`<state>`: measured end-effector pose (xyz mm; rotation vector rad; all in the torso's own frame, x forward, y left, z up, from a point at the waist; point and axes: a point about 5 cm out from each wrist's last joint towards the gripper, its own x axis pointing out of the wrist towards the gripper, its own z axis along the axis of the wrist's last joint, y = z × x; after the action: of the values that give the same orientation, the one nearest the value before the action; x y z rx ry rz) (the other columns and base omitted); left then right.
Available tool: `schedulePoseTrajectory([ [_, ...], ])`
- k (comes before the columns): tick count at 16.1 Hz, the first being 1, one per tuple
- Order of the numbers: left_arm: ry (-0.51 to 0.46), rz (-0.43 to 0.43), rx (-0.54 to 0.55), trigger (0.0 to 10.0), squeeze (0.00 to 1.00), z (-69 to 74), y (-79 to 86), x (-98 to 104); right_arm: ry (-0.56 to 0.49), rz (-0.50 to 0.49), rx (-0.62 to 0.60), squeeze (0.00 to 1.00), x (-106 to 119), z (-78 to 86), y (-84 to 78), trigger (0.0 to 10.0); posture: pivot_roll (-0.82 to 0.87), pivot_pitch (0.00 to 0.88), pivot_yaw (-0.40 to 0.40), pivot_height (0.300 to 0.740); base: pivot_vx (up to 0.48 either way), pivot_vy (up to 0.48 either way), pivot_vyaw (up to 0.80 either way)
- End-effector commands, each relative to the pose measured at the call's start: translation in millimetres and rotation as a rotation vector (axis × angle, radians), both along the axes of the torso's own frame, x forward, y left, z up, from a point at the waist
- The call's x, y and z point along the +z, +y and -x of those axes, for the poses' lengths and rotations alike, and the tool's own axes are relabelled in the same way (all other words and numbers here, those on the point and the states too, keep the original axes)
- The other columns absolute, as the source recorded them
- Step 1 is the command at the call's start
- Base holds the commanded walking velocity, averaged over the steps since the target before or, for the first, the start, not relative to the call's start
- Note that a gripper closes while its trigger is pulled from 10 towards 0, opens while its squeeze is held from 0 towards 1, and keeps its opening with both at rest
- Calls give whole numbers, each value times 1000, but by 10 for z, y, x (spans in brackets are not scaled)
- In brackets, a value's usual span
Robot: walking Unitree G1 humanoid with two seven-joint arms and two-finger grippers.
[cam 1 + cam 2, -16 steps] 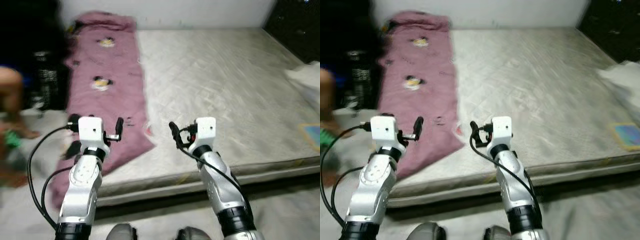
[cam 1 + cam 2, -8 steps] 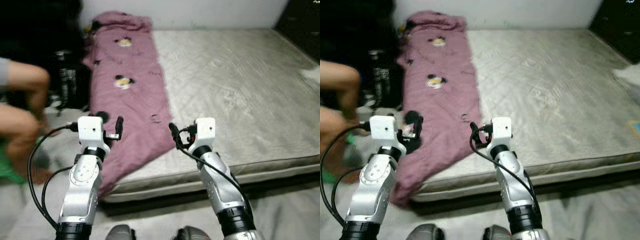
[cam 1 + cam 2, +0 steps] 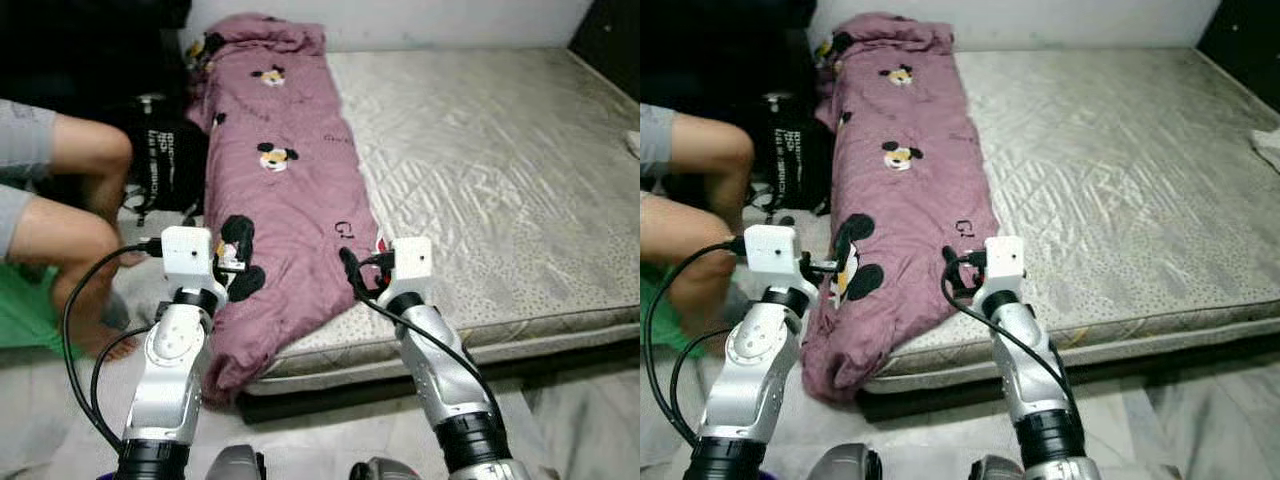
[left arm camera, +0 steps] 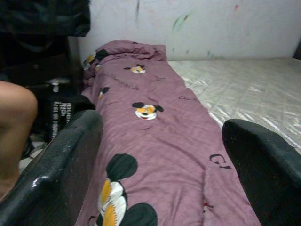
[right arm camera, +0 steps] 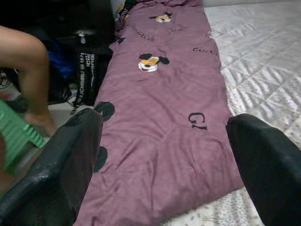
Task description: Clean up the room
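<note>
Along the mattress's [image 3: 500, 150] left edge lies one purple blanket [image 3: 290, 200], its lower end spilling over the side.
Two grippers hover above it, left gripper [image 3: 232, 262] and right gripper [image 3: 350, 275], both spread open and empty; one seated person's legs [image 3: 60, 200] and one black bag [image 3: 165, 165] crowd the floor leftward.

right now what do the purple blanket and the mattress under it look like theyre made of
The purple blanket looks like soft printed cotton or fleece: matte, with loose folds, cartoon mouse prints, draping limply over the bed edge. The mattress looks like quilted synthetic fabric: pale grey with a slight sheen and stitched diamond lines. Neither fibre can be told for sure.
</note>
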<state>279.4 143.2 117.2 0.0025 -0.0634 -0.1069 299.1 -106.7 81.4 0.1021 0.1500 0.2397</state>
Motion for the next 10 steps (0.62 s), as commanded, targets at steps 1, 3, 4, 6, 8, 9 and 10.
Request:
schedulePoseTrajectory([
  [1, -10, -14, -22, 10000, 0, 17, -21, -9, 0, -3, -20, 0, 5, -8, -58, 10000, 75, 66, -22, 740, 0, 0, 0],
  [3, -6, 4, 4, 10000, 0, 15, 18, -10, 0, -3, -19, 0, 6, -8, -57, 10000, 75, 68, -23, 740, 0, 0, 0],
  [4, -15, -5, -7, 10000, 0, 14, 10, 2, -1, -1, -18, 0, 9, -9, -54, 10000, 75, 68, -23, 740, 0, 0, 0],
  [6, -11, -14, -26, 10000, 0, 18, -14, -3, -1, -3, -18, 0, 8, -9, -52, 10000, 75, 68, -23, 740, 0, 0, 0],
  [8, -14, -5, -33, 10000, 0, 17, -18, -2, -2, -8, -22, 0, 10, -10, -55, 10000, 75, 68, -23, 740, 0, 0, 0],
  [9, -18, -2, -40, 10000, 0, 19, -24, 3, -2, -7, -22, 0, 10, -9, -57, 10000, 71, 71, -21, 740, 0, 0, 0],
  [10, -20, -1, -43, 10000, 0, 19, -26, 5, -1, -7, -22, 0, 10, -9, -58, 10000, 71, 71, -21, 740, 0, 0, 0],
])
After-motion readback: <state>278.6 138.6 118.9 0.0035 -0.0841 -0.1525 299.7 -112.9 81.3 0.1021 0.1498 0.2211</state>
